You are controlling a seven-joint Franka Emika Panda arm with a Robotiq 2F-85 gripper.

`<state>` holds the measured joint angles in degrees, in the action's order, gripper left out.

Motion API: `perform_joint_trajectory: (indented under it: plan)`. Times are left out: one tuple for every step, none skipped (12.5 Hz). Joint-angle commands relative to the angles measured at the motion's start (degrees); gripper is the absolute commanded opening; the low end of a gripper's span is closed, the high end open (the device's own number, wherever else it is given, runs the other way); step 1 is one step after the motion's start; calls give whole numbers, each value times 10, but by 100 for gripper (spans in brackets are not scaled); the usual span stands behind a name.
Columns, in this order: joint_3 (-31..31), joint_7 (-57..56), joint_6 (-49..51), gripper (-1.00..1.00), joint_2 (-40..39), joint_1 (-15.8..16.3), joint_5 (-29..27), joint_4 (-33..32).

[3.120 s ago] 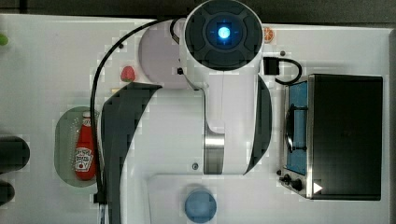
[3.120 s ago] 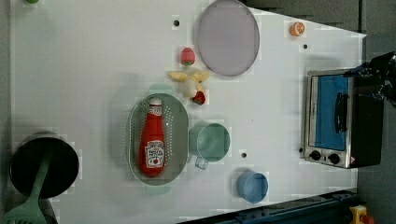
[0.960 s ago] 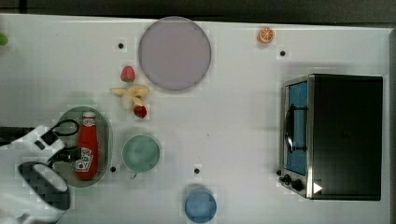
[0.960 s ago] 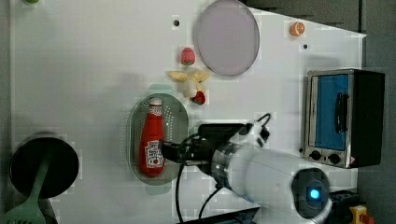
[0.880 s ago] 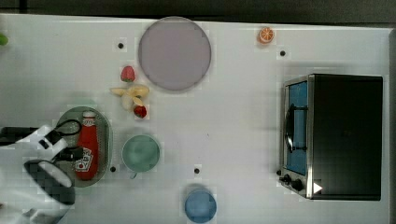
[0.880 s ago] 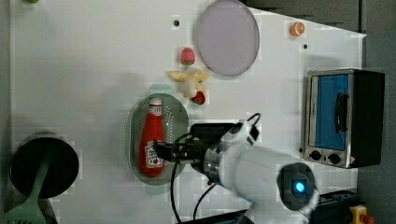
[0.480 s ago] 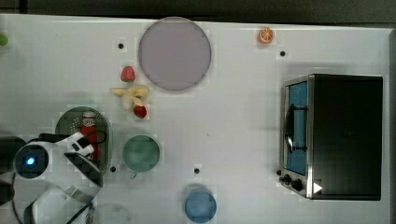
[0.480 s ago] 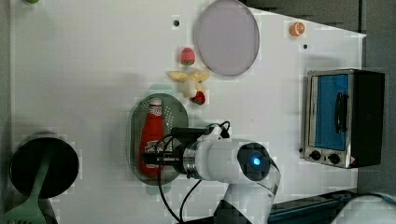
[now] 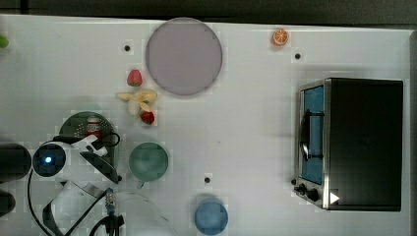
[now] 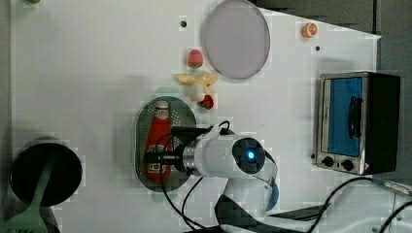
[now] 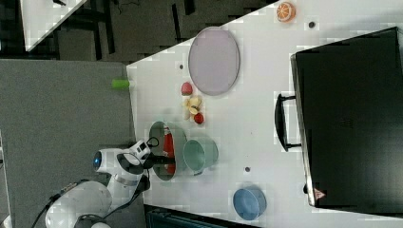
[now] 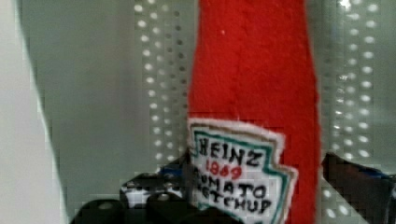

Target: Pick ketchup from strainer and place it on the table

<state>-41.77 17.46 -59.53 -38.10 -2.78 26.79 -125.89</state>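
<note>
Jaws open, straddling label end of red ketchup bottle lying in pale green perforated oval strainer; sink lower, centre on body, close squarely; avoid strainer wall; then white desk.

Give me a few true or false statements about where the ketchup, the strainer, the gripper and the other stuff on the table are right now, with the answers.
1. The ketchup lies in the strainer. True.
2. The gripper is shut with nothing between its fingers. False: it is open, one finger on each side of the bottle.
3. The grey-lilac plate holds a strawberry. False: the strawberry lies on the table beside it.
4. A green cup stands next to the strainer. True.
5. The ketchup stands upright on the table. False: it lies flat in the strainer.
</note>
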Motion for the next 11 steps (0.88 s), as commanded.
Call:
perform_joint_trajectory:
  plan:
    - [13,46,-2,43,7,23,8,26]
    - [11,46,-4,21,8,23,8,27]
    - [11,46,2,19,11,23,8,26]
    - [9,46,6,19,13,23,8,24]
    - [8,46,8,19,16,23,7,24]
    - [3,46,9,19,21,21,7,24]
    - [-6,46,9,19,31,18,6,25]
    - [-19,46,13,19,47,12,5,26]
    - [-35,46,29,19,67,4,3,26]
    - [-52,46,47,19,91,-6,-7,30]
    - [-69,46,72,19,117,-16,-28,37]
